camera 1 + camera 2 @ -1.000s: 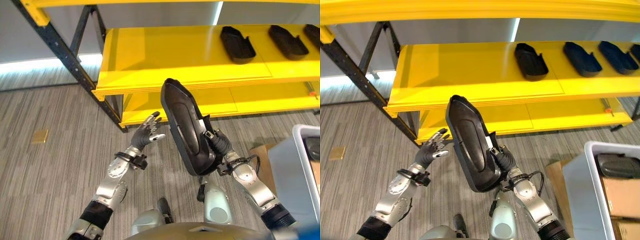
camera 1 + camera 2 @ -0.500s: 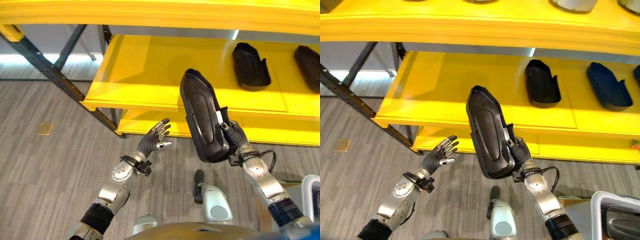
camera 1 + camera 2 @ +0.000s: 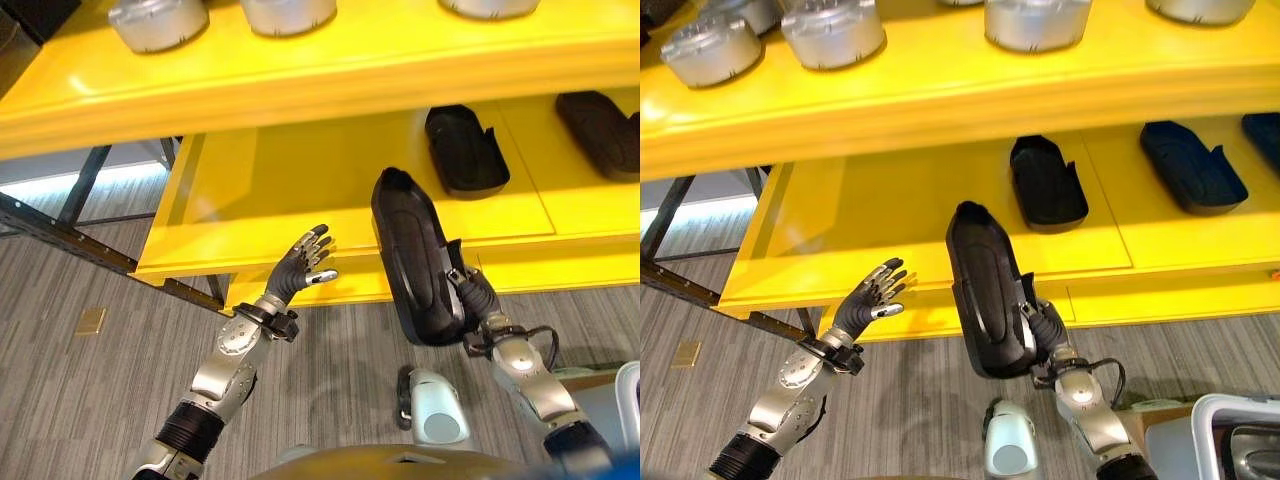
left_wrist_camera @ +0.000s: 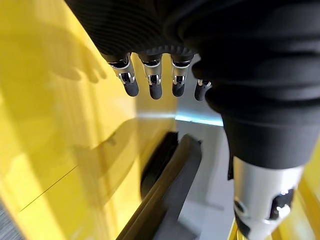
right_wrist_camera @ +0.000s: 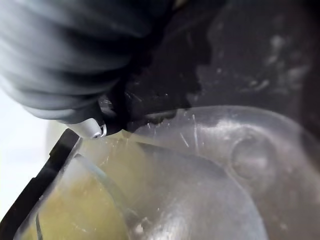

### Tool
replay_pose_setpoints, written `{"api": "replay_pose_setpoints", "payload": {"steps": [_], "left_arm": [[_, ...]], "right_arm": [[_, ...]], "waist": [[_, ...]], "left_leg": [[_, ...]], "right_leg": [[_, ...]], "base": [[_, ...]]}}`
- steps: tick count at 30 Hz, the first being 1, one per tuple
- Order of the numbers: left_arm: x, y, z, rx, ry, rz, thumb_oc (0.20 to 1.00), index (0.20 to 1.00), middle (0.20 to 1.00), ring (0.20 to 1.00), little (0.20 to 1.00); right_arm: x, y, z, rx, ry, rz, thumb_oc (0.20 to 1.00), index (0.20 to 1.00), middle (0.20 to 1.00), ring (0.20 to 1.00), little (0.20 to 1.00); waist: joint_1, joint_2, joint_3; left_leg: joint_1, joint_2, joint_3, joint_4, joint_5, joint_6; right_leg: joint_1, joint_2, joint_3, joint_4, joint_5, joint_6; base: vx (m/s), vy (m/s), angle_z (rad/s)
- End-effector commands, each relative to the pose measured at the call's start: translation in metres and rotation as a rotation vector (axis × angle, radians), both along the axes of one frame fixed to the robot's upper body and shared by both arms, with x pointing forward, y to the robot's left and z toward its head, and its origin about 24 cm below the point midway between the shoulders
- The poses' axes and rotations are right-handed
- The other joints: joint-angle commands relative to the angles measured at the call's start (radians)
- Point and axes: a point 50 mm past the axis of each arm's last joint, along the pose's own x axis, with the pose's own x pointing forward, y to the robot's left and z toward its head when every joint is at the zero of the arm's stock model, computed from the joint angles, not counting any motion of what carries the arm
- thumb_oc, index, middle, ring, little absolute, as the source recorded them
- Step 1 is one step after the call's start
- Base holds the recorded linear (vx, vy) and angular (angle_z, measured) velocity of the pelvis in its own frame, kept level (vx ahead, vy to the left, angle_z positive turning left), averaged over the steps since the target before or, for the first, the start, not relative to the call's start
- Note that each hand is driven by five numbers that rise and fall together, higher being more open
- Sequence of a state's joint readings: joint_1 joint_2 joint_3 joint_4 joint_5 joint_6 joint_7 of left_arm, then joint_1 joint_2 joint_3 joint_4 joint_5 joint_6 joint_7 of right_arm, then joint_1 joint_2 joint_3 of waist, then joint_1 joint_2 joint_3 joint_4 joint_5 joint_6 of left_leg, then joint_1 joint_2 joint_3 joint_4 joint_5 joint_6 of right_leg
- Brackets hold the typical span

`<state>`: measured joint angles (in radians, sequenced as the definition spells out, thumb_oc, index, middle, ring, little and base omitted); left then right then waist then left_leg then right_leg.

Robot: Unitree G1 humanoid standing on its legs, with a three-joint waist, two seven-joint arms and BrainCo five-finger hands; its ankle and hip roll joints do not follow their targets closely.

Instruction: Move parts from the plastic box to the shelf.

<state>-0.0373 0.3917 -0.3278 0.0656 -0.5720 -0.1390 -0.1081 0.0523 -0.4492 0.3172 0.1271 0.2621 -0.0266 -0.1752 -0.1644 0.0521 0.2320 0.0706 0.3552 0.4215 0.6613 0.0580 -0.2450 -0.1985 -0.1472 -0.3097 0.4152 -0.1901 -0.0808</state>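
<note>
You are holding one long black part (image 3: 987, 290) up in front of the yellow shelf (image 3: 900, 225), and it is not yet resting on anything. Your right hand (image 3: 478, 296) is gripping it near its nearer end, fingers curled round the edge. In the right wrist view you are seeing the dark part pressed close against the hand, which fits a firm hold.

By my reading the task is partly done. Other black parts are already lying on the middle shelf board: one (image 3: 1044, 182) sits just behind the tip of the part you are carrying, and another (image 3: 1192, 164) lies toward the right end. The white plastic box (image 3: 1240, 437) is showing at the lower right with a dark part inside, so more seems to be waiting. What is left for this part is setting it down on the open yellow board.

The held part is lying roughly level. Its long axis is running from your hand toward the shelf, with the narrower rounded tip reaching over the front edge.

Your left hand (image 3: 301, 267) is hovering empty by the front edge of the shelf, fingers spread and straight, apart from the part.
</note>
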Motion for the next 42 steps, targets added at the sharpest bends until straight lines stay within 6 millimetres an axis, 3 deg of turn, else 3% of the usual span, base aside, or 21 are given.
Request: {"api": "replay_pose_setpoints", "payload": {"steps": [1, 2, 3, 4, 5, 6, 7, 9, 12, 18, 20, 25, 27, 28, 33, 42], "left_arm": [[-0.004, -0.010, 0.018, -0.092, -0.102, 0.016, 1.000, 1.000, 1.000, 1.000, 1.000], [-0.007, -0.012, 0.017, -0.105, -0.112, 0.023, 1.000, 1.000, 1.000, 1.000, 1.000], [-0.008, -0.011, 0.016, -0.111, -0.114, 0.020, 1.000, 1.000, 1.000, 1.000, 1.000], [-0.009, -0.011, 0.015, -0.112, -0.114, 0.019, 1.000, 1.000, 1.000, 1.000, 1.000], [-0.010, -0.010, 0.013, -0.121, -0.111, 0.019, 1.000, 1.000, 1.000, 1.000, 1.000], [-0.011, -0.008, 0.009, -0.114, -0.088, -0.001, 1.000, 1.000, 1.000, 1.000, 1.000], [-0.011, -0.008, 0.008, -0.113, -0.086, -0.006, 1.000, 1.000, 1.000, 1.000, 1.000], [-0.012, -0.012, 0.004, -0.101, -0.038, -0.090, 1.000, 1.000, 1.000, 1.000, 1.000], [-0.015, -0.015, 0.002, -0.092, -0.028, -0.100, 1.000, 1.000, 1.000, 1.000, 1.000], [-0.018, -0.012, -0.001, -0.089, -0.010, -0.065, 1.000, 1.000, 1.000, 1.000, 1.000], [-0.019, -0.009, -0.002, -0.078, -0.015, -0.050, 1.000, 1.000, 1.000, 1.000, 1.000], [-0.024, -0.003, -0.002, -0.073, -0.012, -0.051, 1.000, 1.000, 1.000, 1.000, 1.000], [-0.024, -0.009, 0.001, -0.077, -0.019, -0.092, 1.000, 1.000, 1.000, 1.000, 1.000], [-0.021, -0.013, 0.004, -0.081, -0.024, -0.124, 1.000, 1.000, 1.000, 1.000, 1.000], [-0.015, -0.018, 0.009, -0.079, -0.024, -0.150, 1.000, 1.000, 1.000, 1.000, 1.000], [-0.006, -0.020, 0.017, -0.067, -0.034, -0.134, 1.000, 1.000, 1.000, 1.000, 1.000]], "right_arm": [[0.027, 0.023, 0.050, 0.061, -0.236, 0.105, 0.200, 0.200, 0.200, 0.200, 0.200], [0.028, 0.022, 0.052, 0.037, -0.239, 0.133, 0.200, 0.200, 0.200, 0.200, 0.200], [0.027, 0.021, 0.053, 0.024, -0.240, 0.146, 0.200, 0.200, 0.200, 0.200, 0.200], [0.027, 0.021, 0.053, 0.022, -0.239, 0.147, 0.200, 0.200, 0.200, 0.200, 0.200], [0.026, 0.019, 0.053, 0.007, -0.239, 0.162, 0.200, 0.200, 0.200, 0.200, 0.200], [0.026, 0.012, 0.047, 0.021, -0.201, 0.125, 0.200, 0.200, 0.200, 0.200, 0.200], [0.026, 0.011, 0.046, 0.027, -0.197, 0.119, 0.200, 0.200, 0.200, 0.200, 0.200], [0.021, 0.005, 0.038, 0.082, -0.182, 0.042, 0.200, 0.200, 0.200, 0.200, 0.200], [0.018, 0.008, 0.034, 0.104, -0.184, 0.025, 0.200, 0.200, 0.200, 0.200, 0.200], [0.020, 0.018, 0.035, 0.120, -0.193, 0.034, 0.200, 0.200, 0.200, 0.200, 0.200], [0.023, 0.021, 0.038, 0.128, -0.196, 0.035, 0.200, 0.200, 0.200, 0.200, 0.200], [0.027, 0.023, 0.046, 0.146, -0.226, 0.049, 0.200, 0.200, 0.200, 0.200, 0.200], [0.032, 0.022, 0.062, 0.144, -0.295, 0.038, 0.200, 0.200, 0.200, 0.200, 0.200], [0.041, 0.020, 0.076, 0.119, -0.358, 0.019, 0.200, 0.200, 0.200, 0.200, 0.200], [0.067, 0.019, 0.106, 0.105, -0.426, -0.013, 0.200, 0.200, 0.200, 0.200, 0.200], [0.108, 0.021, 0.166, 0.088, -0.517, -0.085, 0.200, 0.200, 0.200, 0.200, 0.200]], "waist": [[-0.011, -0.015, 0.011], [-0.009, -0.013, 0.019], [-0.005, -0.016, 0.024], [-0.005, -0.017, 0.024], [0.002, -0.029, 0.026], [0.012, -0.035, 0.026], [0.012, -0.036, 0.026], [0.007, -0.037, 0.020], [0.005, -0.036, 0.017], [0.020, -0.042, 0.021], [0.041, -0.048, 0.026], [0.073, -0.056, 0.034], [0.071, -0.056, 0.043], [0.078, -0.052, 0.055], [0.108, -0.048, 0.080], [0.149, -0.039, 0.169]], "left_leg": [[0.007, -0.082, 0.138, -0.261, -0.074, 0.160], [-0.002, -0.026, 0.108, -0.367, 0.033, 0.128], [-0.020, 0.010, 0.066, -0.411, 0.093, 0.109], [-0.022, 0.012, 0.060, -0.418, 0.100, 0.107], [-0.021, 0.043, 0.001, -0.484, 0.125, 0.092], [0.010, 0.010, -0.038, -0.553, 0.034, 0.108], [0.018, 0.002, -0.031, -0.559, 0.019, 0.110], [0.023, -0.060, -0.017, -0.577, -0.061, 0.142], [0.030, -0.097, 0.001, -0.613, -0.059, 0.168], [0.037, -0.135, 0.005, -0.629, -0.084, 0.181], [0.017, -0.140, 0.008, -0.632, -0.069, 0.194], [0.011, -0.128, -0.004, -0.626, -0.072, 0.181], [-0.020, -0.097, 0.041, -0.566, -0.069, 0.166], [-0.044, -0.095, 0.050, -0.543, -0.074, 0.171], [-0.061, -0.099, 0.069, -0.510, -0.089, 0.186], [-0.162, -0.086, 0.052, -0.421, -0.114, 0.181]], "right_leg": [[0.079, 0.019, -0.047, -0.178, 0.055, 0.090], [0.090, -0.001, -0.016, -0.172, 0.055, 0.098], [0.097, -0.010, 0.008, -0.165, 0.051, 0.099], [0.098, -0.012, 0.010, -0.162, 0.049, 0.100], [0.092, -0.044, 0.044, -0.140, 0.047, 0.113], [0.081, -0.083, 0.071, -0.091, 0.041, 0.147], [0.083, -0.088, 0.070, -0.091, 0.043, 0.151], [0.118, -0.093, 0.076, -0.111, 0.062, 0.181], [0.137, -0.099, 0.083, -0.175, 0.124, 0.210], [0.158, -0.109, 0.075, -0.217, 0.136, 0.245], [0.155, -0.105, 0.062, -0.230, 0.150, 0.238], [0.180, -0.103, 0.035, -0.223, 0.118, 0.232], [0.186, -0.100, 0.008, -0.218, 0.110, 0.214], [0.179, -0.107, -0.002, -0.199, 0.102, 0.214], [0.170, -0.129, -0.041, -0.167, 0.100, 0.223], [0.098, -0.128, -0.046, -0.099, 0.073, 0.207]], "base": [[0.06, 0.505, -0.21], [0.08, 0.532, -0.42], [0.08, 0.405, -0.49], [0.08, 0.384, -0.54], [0.16, 0.485, -0.58], [0.16, 0.495, -0.53], [0.20, 0.393, -0.61], [0.19, 0.288, -0.01], [0.11, 0.196, 0.24], [0.03, 0.056, -0.03], [-0.04, 0.005, -0.03], [-0.01, -0.007, 0.06], [-0.07, 0.030, 0.25], [-0.09, 0.062, 0.33], [-0.03, 0.042, 0.10], [-0.09, 0.026, -0.08]]}}
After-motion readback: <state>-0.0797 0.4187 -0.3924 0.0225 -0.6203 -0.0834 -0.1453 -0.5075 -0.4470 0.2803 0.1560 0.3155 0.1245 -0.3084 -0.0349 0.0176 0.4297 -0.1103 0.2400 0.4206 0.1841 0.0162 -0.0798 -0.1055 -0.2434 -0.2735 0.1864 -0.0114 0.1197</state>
